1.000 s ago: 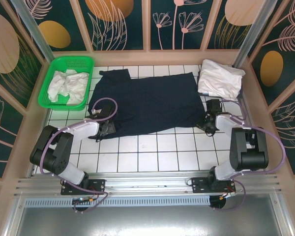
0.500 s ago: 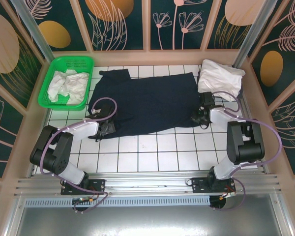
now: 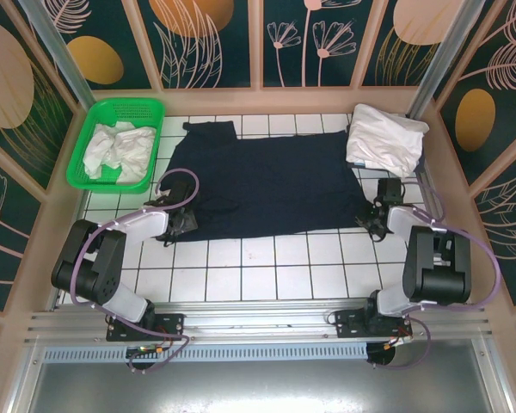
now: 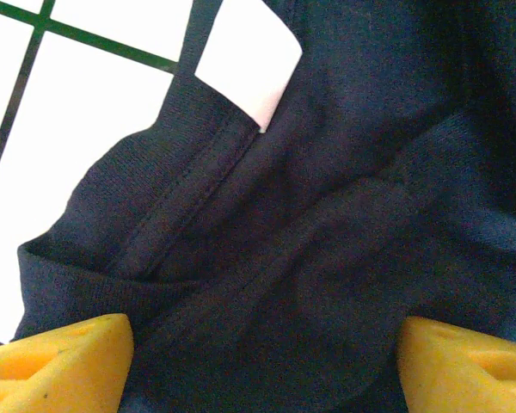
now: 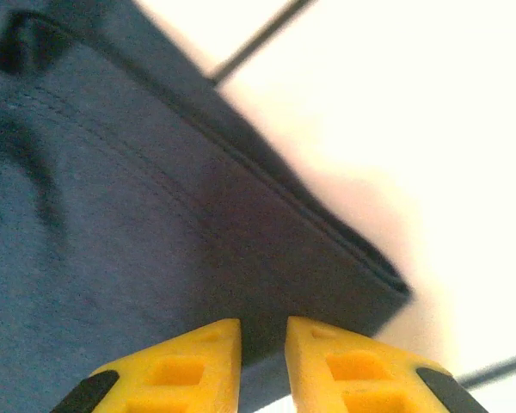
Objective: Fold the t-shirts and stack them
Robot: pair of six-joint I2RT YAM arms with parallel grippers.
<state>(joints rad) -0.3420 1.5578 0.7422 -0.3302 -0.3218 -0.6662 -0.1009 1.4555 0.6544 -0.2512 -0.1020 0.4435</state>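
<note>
The dark navy t-shirt (image 3: 262, 185) lies spread across the white tiles. My left gripper (image 3: 182, 222) rests at its near left corner. In the left wrist view the left gripper (image 4: 267, 366) stands open, its yellow fingers (image 4: 64, 361) wide apart with rumpled navy cloth (image 4: 327, 224) and a white label (image 4: 249, 64) ahead of them. My right gripper (image 3: 376, 218) is at the shirt's near right corner. In the right wrist view the right gripper (image 5: 262, 348) is pinched narrowly on the hemmed navy corner (image 5: 241, 241). A folded white t-shirt (image 3: 385, 138) lies at the back right.
A green basket (image 3: 146, 107) at the back left holds crumpled white shirts (image 3: 116, 148). Pinkish walls border the tiled floor (image 3: 267, 267) on three sides, and an aluminium rail (image 3: 258, 323) runs along the near edge by the arm bases.
My right gripper swung in toward the shirt, then back out to the right, drawing the near right corner outward. The shirt now lies wider and flatter. The left gripper has barely moved.
</note>
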